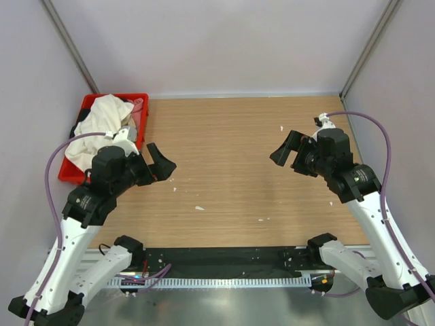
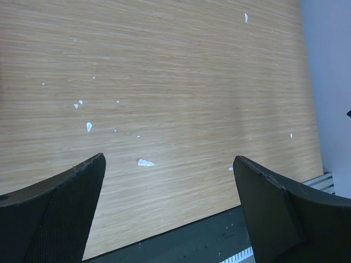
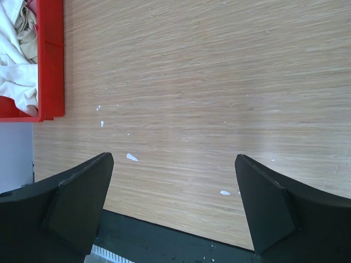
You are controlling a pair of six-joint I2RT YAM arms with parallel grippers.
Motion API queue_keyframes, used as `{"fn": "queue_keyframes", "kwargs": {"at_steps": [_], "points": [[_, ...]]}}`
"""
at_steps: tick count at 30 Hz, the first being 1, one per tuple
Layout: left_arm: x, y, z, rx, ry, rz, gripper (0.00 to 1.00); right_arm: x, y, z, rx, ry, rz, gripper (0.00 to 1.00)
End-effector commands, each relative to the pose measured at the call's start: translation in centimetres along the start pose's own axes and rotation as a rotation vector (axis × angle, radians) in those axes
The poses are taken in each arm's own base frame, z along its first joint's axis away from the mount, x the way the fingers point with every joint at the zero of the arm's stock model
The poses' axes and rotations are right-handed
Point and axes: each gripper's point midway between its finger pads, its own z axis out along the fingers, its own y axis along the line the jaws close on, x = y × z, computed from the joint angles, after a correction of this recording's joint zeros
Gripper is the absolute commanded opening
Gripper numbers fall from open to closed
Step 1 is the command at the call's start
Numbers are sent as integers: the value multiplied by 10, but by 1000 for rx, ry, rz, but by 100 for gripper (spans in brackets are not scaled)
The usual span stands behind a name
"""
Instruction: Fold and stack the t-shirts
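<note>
The t-shirts lie bunched in a red crate at the table's back left, a cream one on top and a bit of pink cloth beside it. In the right wrist view the cream cloth shows at the upper left inside the crate. My left gripper hangs open over the wood just right of the crate, nothing between its fingers. My right gripper is open too, above the right half of the table, and holds nothing.
Small white flecks dot the wooden tabletop. A black strip runs along the near edge between the arm bases. Grey walls close in the back and both sides.
</note>
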Motion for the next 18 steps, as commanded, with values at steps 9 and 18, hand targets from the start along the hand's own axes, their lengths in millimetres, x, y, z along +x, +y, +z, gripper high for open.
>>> {"fn": "queue_keyframes", "kwargs": {"at_steps": [9,18], "points": [[-65,33,-3,-277,-235,-32,100,-20,24,-13,-119,-88,-36,100],[-143,167,48,-854,-298,-95,96,-5,23,1,-182,-84,-56,100]]}}
